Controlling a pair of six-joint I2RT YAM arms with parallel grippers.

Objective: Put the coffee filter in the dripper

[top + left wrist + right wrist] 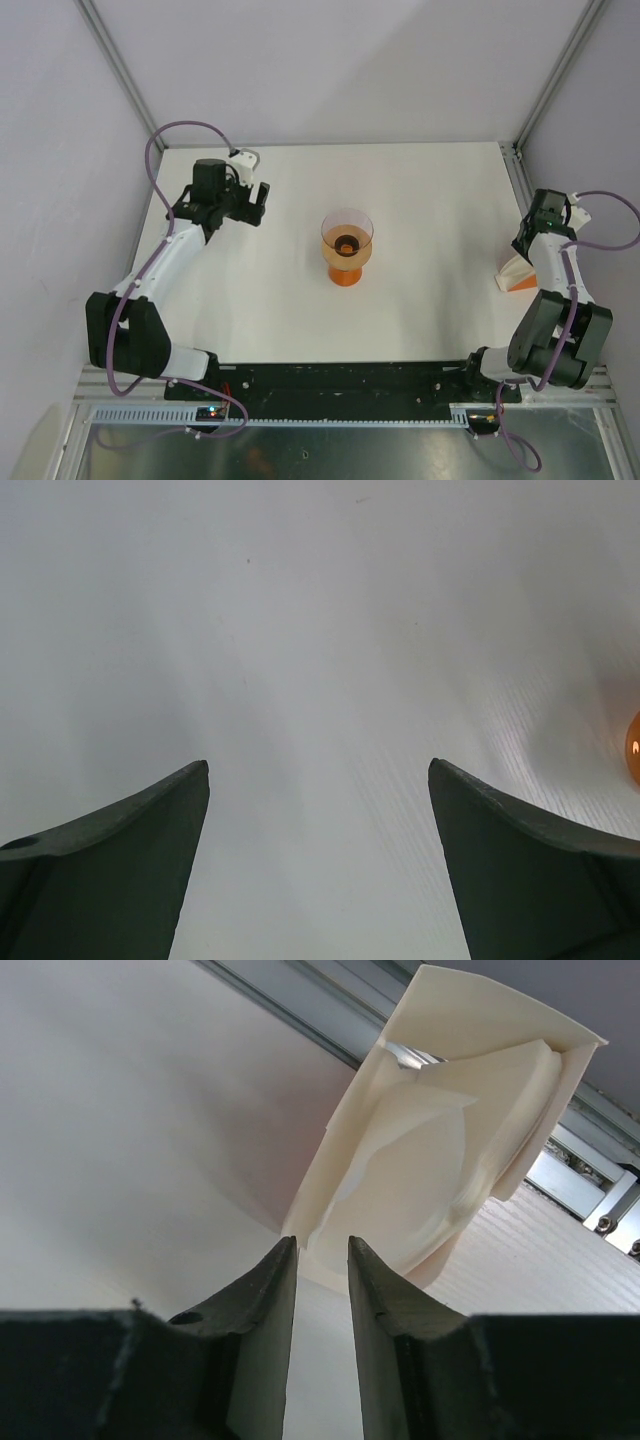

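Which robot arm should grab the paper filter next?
The right. The right gripper sits just in front of the coffee filter, while the left gripper hangs open over the table, far on the other side.

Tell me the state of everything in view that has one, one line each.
dripper: upright, no filter inside.
coffee filter: inside the packet, not in the dripper.
packet: open, filters showing.
left gripper: open, holding nothing.
right gripper: jaws nearly together at the packet's lower edge; grip unclear.
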